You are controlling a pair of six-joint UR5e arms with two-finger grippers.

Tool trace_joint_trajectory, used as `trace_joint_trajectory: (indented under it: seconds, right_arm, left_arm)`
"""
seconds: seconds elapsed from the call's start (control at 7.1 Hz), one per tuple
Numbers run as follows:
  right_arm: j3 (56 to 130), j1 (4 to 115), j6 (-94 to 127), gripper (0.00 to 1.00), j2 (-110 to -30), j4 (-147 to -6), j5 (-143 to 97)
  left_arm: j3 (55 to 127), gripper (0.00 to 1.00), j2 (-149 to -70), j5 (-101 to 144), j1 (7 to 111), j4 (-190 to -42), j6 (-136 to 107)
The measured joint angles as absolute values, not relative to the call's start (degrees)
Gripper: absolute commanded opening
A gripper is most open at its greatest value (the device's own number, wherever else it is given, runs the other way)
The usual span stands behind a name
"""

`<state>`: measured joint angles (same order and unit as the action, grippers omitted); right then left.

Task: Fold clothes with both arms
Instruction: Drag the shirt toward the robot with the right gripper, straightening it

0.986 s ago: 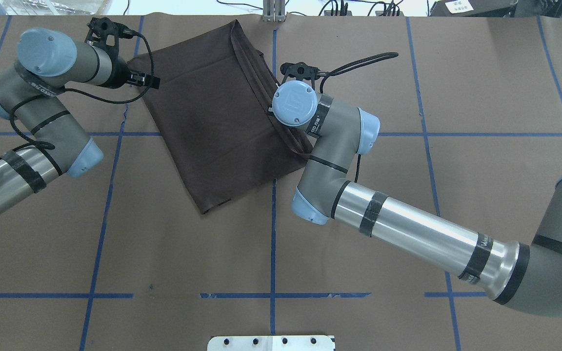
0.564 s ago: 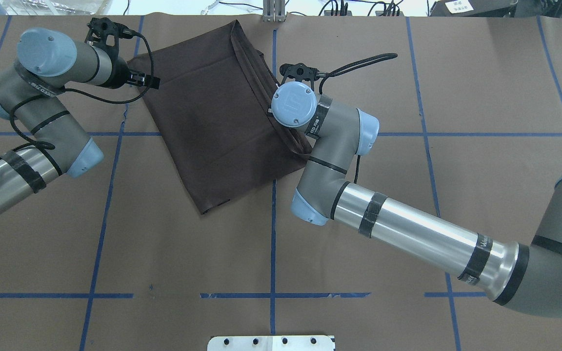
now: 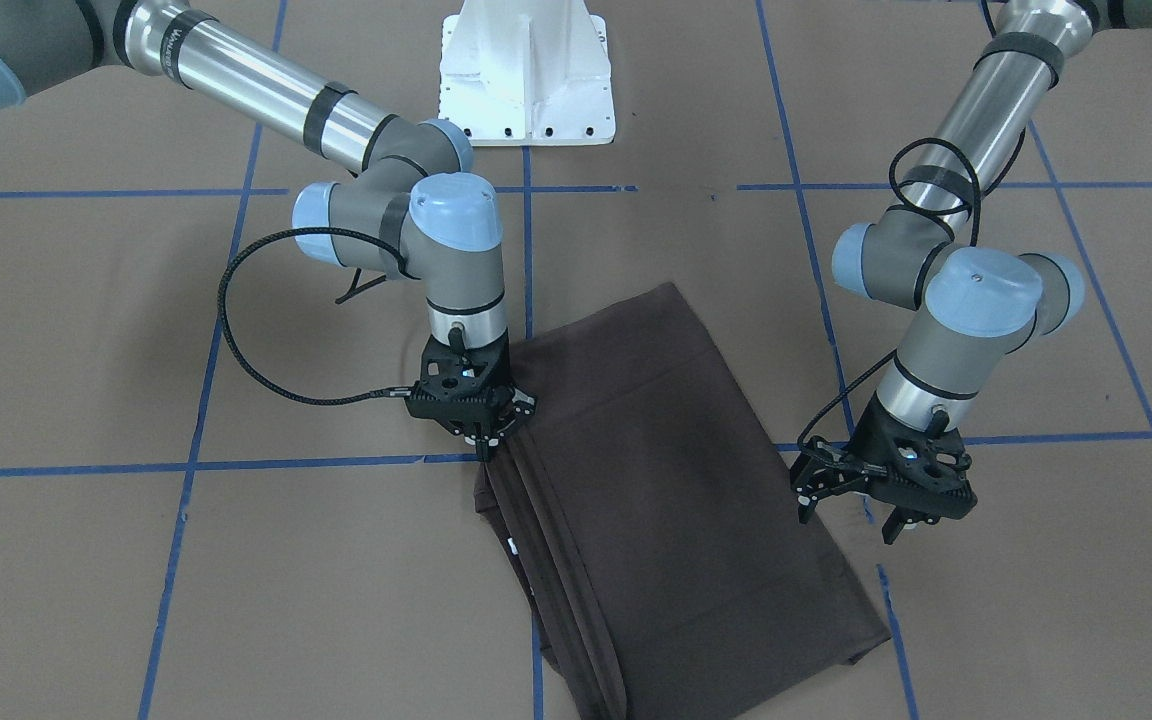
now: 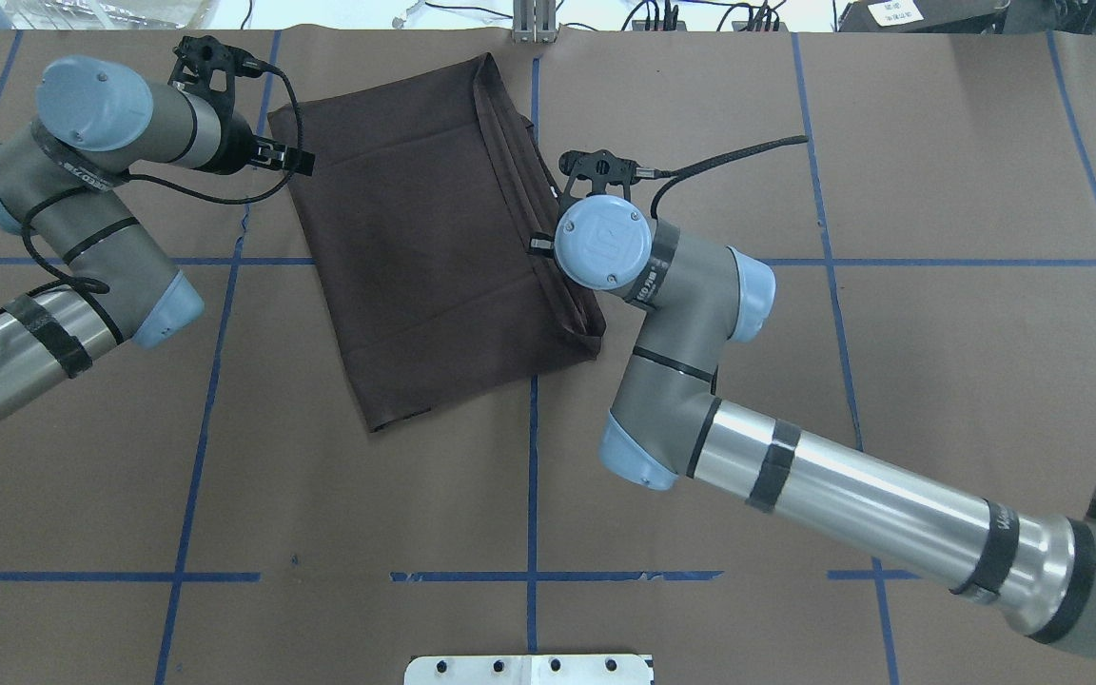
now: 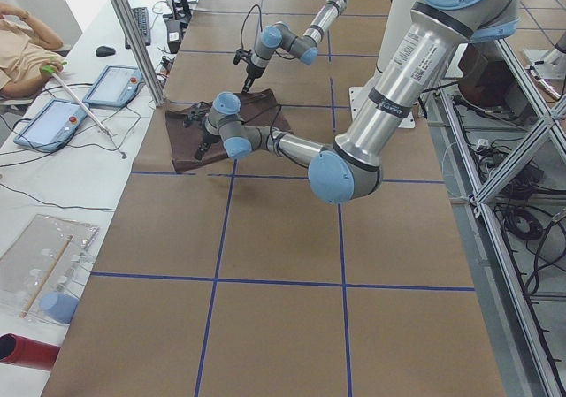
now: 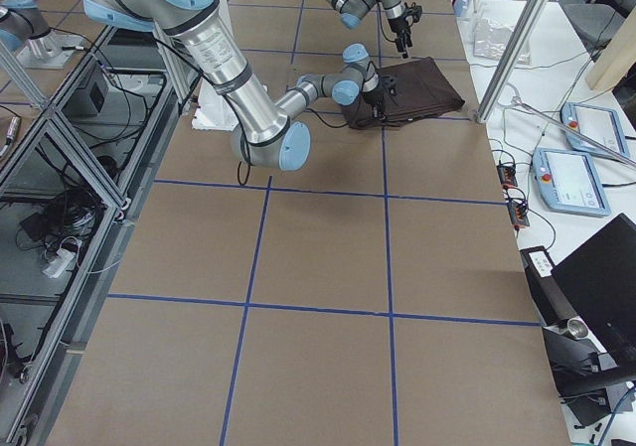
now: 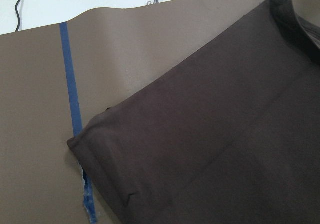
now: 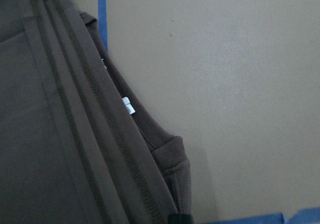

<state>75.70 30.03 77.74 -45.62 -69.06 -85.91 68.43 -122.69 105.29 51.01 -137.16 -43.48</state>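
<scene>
Right now the dark brown shirt [image 3: 656, 480] lies folded into a long rectangle on the brown paper table [image 3: 236, 580], set askew to the blue tape lines [image 3: 186, 465], one of which runs under it. Its stacked, stitched edges run down the side nearer the right arm, and a small white tag [image 8: 128, 106] peeks out between those layers in the right wrist view. The right gripper [image 3: 482, 445] points down at a slant at that layered side, its fingers drawn together and pinching the cloth at the rim. The left gripper [image 3: 851, 515] hangs just beside the opposite, smooth long edge, fingers spread wide with nothing between them — whether a fingertip touches the cloth I cannot tell. From the left wrist camera one folded corner of the shirt shows below, lying flat on the paper next to a tape line.
</scene>
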Motion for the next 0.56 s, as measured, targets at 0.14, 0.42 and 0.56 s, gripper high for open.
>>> trace_joint_trajectory:
  seconds: [0.14,0.42,0.56]
  right_arm:
    - [83.46,27.6,77.88,0.0,-50.76,-71.4,-84.5]
    - [98.14,23.32,77.99,0.0,-61.08,-75.36,-82.35]
    - [102.5,21.99,77.98,0.0,-65.49,-76.07,-81.55]
  left_arm:
    - [68.51,1.0,-122.72,105.29,50.81,-137.19,-43.68]
    - [68.7,1.0,-122.76,105.31,50.38,-137.2,-44.75]
    - [68.92,1.0,-122.78,105.35,50.09,-137.2,-45.2]
